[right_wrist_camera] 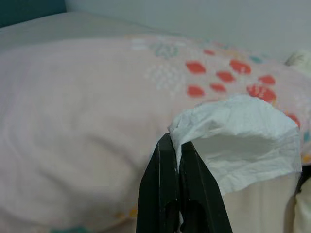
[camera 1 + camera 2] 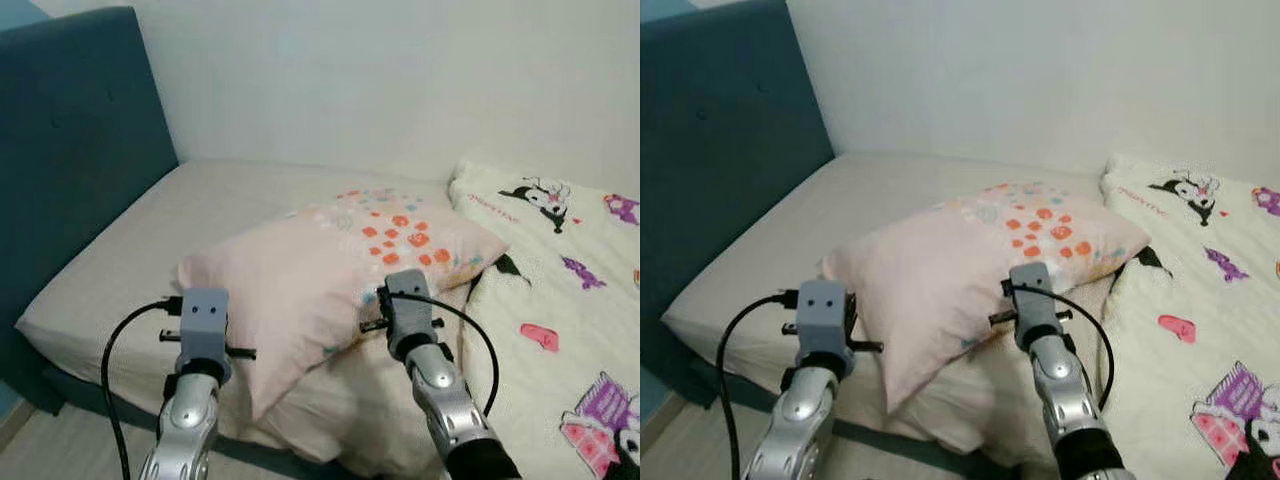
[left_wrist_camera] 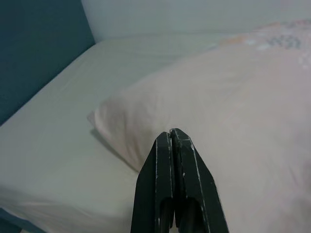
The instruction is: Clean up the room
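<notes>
Blanket (image 2: 560, 300) cut off at the right edge, near pillow (image 2: 320, 280) edge behind both arms.

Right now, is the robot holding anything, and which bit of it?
Yes. The right gripper pinches a crumpled white tissue by its edge, above the pink pillow. The left gripper is shut, holding nothing.

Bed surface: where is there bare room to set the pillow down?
Bare sheet lies between the headboard and the pillow, back to the wall. The cartoon blanket crowds the robot's right side.
</notes>
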